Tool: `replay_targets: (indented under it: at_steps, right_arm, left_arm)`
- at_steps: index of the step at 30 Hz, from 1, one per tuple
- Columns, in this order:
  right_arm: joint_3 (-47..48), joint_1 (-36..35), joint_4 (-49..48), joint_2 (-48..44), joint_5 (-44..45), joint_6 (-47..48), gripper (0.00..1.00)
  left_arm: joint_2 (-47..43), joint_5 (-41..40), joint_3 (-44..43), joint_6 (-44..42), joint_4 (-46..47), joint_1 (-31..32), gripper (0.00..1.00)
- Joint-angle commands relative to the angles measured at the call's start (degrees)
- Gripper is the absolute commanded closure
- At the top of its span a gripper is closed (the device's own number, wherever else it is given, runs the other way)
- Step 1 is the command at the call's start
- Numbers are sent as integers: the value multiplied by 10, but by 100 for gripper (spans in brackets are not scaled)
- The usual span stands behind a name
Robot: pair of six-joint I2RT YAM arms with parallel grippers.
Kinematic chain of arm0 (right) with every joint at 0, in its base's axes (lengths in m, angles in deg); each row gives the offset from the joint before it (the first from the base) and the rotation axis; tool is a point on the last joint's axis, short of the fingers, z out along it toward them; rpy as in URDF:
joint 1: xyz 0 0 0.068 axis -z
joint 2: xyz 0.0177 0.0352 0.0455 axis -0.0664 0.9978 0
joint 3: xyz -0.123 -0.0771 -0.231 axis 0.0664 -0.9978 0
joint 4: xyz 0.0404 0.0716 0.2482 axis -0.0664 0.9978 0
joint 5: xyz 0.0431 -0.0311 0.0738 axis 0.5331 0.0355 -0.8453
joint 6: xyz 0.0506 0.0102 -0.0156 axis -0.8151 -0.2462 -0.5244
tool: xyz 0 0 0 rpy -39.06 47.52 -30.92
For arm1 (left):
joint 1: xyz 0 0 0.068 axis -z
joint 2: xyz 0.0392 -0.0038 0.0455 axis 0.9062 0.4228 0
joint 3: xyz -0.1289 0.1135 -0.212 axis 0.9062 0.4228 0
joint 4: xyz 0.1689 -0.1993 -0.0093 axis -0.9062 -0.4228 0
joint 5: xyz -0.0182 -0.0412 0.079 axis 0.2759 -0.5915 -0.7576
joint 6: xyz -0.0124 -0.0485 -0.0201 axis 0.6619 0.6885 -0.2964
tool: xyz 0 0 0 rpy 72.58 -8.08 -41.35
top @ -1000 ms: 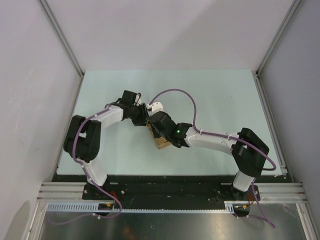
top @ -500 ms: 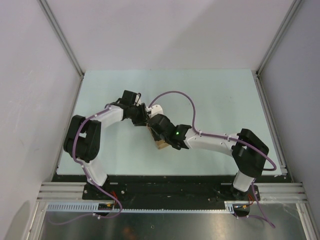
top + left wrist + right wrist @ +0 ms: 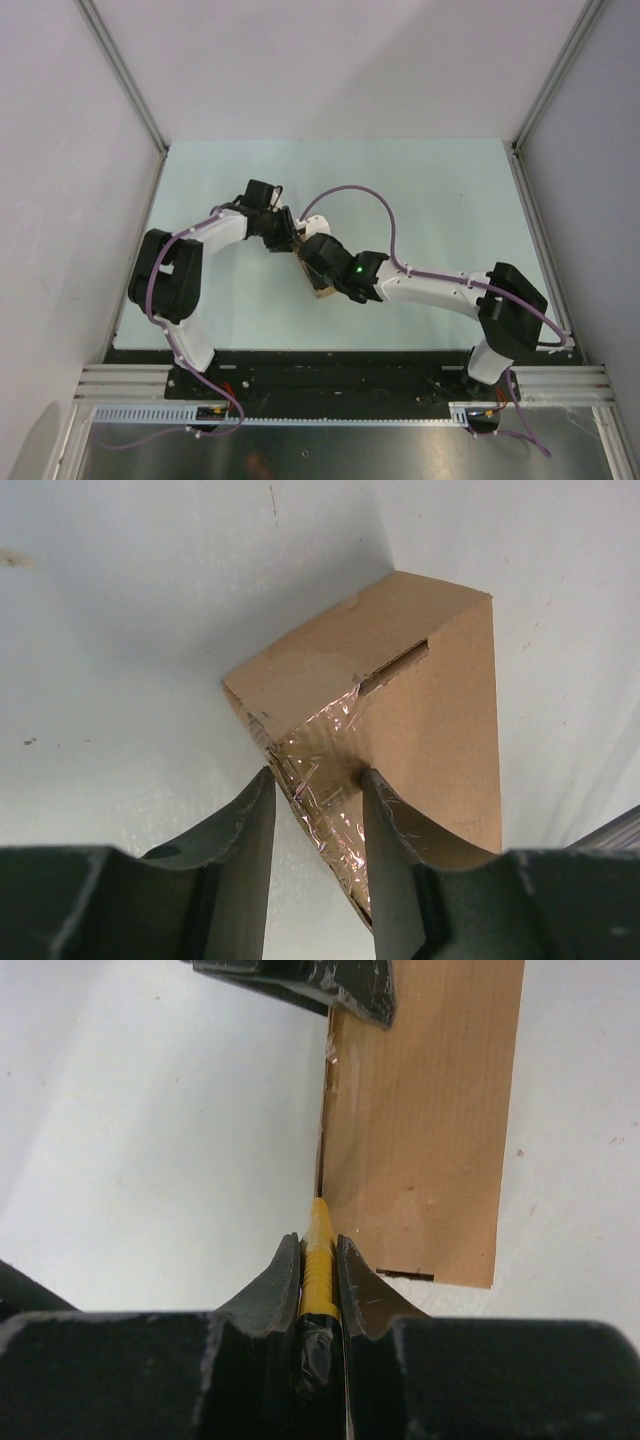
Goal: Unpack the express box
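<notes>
Table (image 3: 450,200): right hand (image 3: 318,1260) holds knife (image 3: 318,1230) at express box (image 3: 420,1120).

High overview, two close wrist views, shared express box (image 3: 420,700).

A pale greenish table (image 3: 430,200) fills the bay. Plain white walls (image 3: 330,60) close it in on three sides, and silver metal posts (image 3: 122,80) slant up from the back corners. A ribbed silver rail (image 3: 340,384) runs along the near edge, with a dull metal sheet (image 3: 350,450) beyond it. A utility knife (image 3: 318,1255), yellow with a black rear part, points away from the right wrist camera. Seen from the left wrist, the table carries a small dark speck (image 3: 30,742).
</notes>
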Motion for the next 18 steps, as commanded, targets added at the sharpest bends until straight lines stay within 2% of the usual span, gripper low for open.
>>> replay_targets:
  at_steps: [1,12,18]
  right_arm:
    - [-6,-9,67,-27,-15,-4,100]
    - [-12,-19,74,30,-32,5,100]
    - [-13,-19,85,20,-32,6,100]
  left_arm:
    - [41,-89,15,-22,-63,1,72]
    - [43,-93,12,-24,-65,1,74]
    - [47,-93,10,-24,-65,1,75]
